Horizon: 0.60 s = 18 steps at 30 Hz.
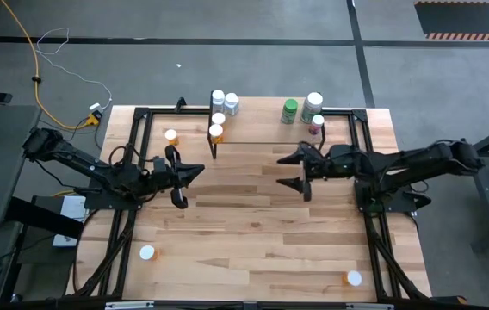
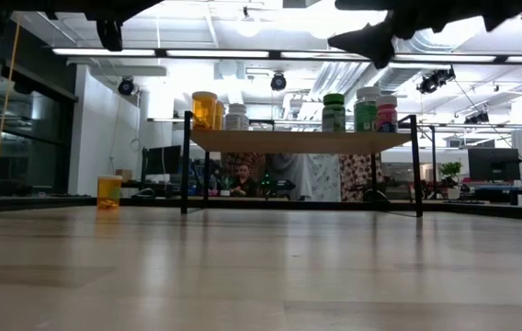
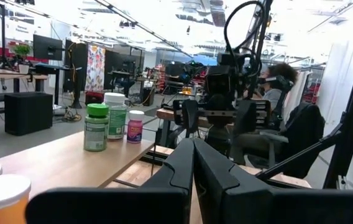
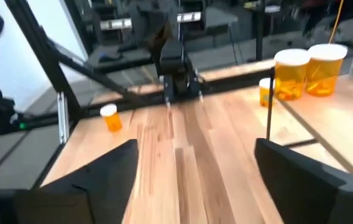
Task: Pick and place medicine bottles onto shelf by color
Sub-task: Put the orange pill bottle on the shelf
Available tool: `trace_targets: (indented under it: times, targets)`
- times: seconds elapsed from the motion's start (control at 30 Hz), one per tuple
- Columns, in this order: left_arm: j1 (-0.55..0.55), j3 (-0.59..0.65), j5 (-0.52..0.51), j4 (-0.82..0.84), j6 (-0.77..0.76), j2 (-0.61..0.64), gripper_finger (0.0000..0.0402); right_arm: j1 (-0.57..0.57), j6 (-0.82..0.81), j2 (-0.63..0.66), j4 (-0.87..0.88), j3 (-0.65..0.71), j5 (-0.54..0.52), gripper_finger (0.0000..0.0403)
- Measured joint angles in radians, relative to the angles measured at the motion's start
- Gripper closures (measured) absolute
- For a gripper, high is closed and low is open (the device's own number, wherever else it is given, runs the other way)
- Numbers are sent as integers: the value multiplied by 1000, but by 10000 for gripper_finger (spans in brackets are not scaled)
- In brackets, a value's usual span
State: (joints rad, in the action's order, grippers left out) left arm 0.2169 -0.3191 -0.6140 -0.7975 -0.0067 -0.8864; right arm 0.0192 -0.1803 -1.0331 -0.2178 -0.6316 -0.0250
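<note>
The shelf [image 1: 266, 129] stands at the table's far middle on thin black legs. On its left end are two white bottles [image 1: 225, 101] and two orange bottles [image 1: 217, 126]. On its right end stand a green bottle [image 1: 290, 109], a white green-labelled one [image 1: 313, 104] and a pinkish one [image 1: 317, 123]. A further orange bottle [image 1: 171, 137] stands on the table left of the shelf. My left gripper [image 1: 200, 170] hovers shut, empty, left of centre. My right gripper [image 1: 281, 170] faces it, open and empty, above the table's middle.
Two more white-capped bottles stand near the table's front: one at the near left [image 1: 147, 252], one at the near right [image 1: 354, 278]. Black frame rails [image 1: 133, 146] run along both sides. Bare wood lies between the grippers and the near edge. A seated person [image 2: 243, 176] shows beyond the table.
</note>
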Motion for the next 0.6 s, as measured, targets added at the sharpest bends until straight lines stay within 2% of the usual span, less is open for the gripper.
trace_targets:
  times: [0.17, 0.33, 0.47, 0.6]
  targets:
    - [0, 0, 0, 16, 0, -1, 401, 26, -49, -14, 185, -86, 11, 67]
    - [0, 0, 0, 18, 1, -1, 399, 101, -282, -15, 593, -230, 26, 66]
    - [0, 0, 0, 18, 1, -1, 398, 217, -629, -15, 1023, -322, 15, 66]
    - [0, 0, 0, 18, 1, -1, 399, 396, -1090, -15, 1312, -323, 59, 66]
